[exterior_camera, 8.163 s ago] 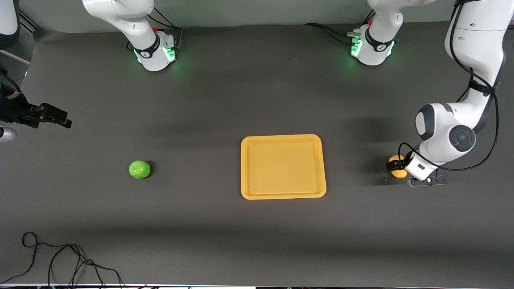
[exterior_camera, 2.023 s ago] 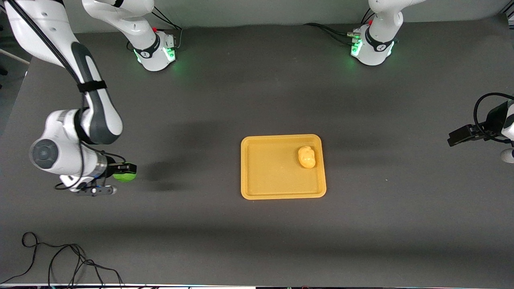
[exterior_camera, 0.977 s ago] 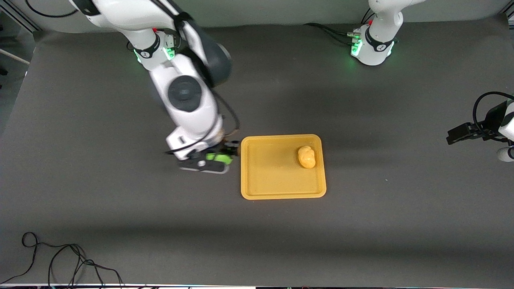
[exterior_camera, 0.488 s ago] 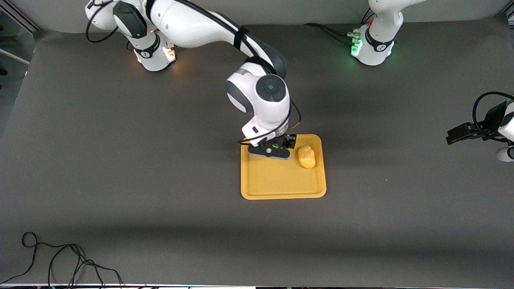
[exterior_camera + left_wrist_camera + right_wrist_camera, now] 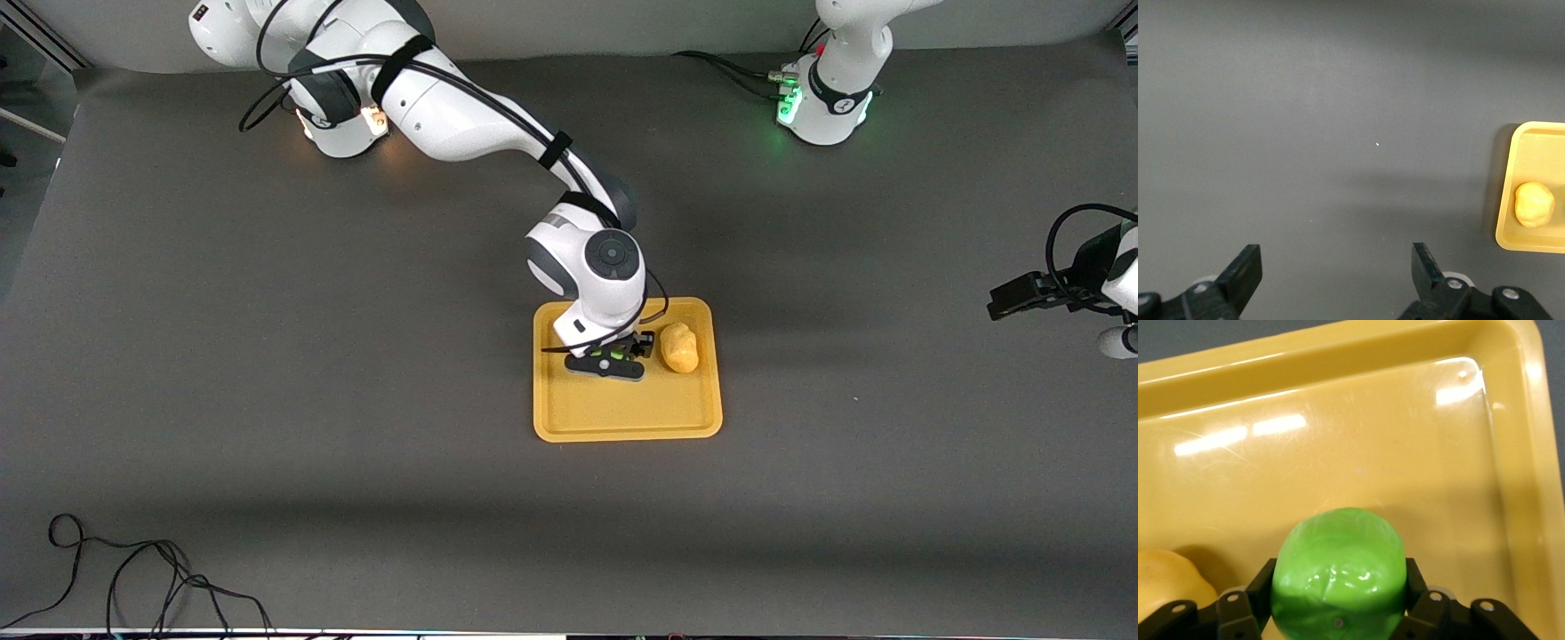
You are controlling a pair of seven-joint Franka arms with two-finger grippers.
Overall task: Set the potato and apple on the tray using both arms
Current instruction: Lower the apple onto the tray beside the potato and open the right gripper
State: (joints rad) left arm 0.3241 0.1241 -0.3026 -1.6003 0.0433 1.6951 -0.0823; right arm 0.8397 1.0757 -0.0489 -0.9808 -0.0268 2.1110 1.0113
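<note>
The yellow-orange tray (image 5: 622, 418) lies mid-table. The lumpy yellow-orange potato (image 5: 680, 348) lies in it at the end toward the left arm; it also shows in the left wrist view (image 5: 1534, 205) and the right wrist view (image 5: 1165, 583). My right gripper (image 5: 613, 357) is low over the tray beside the potato, shut on the bright green apple (image 5: 1338, 583), of which only small green bits (image 5: 614, 354) show in the front view. My left gripper (image 5: 1336, 273) is open and empty over bare table past the tray, at the left arm's end (image 5: 1013, 298), where that arm waits.
A black cable (image 5: 133, 578) lies at the table's near corner at the right arm's end. The two arm bases (image 5: 342, 116) stand along the table's edge farthest from the front camera. The tray's rim (image 5: 1338, 350) runs well ahead of the apple.
My right arm has carried the apple from the table at its own end across to the tray and has come lower over it, beside the potato. The left arm has risen.
</note>
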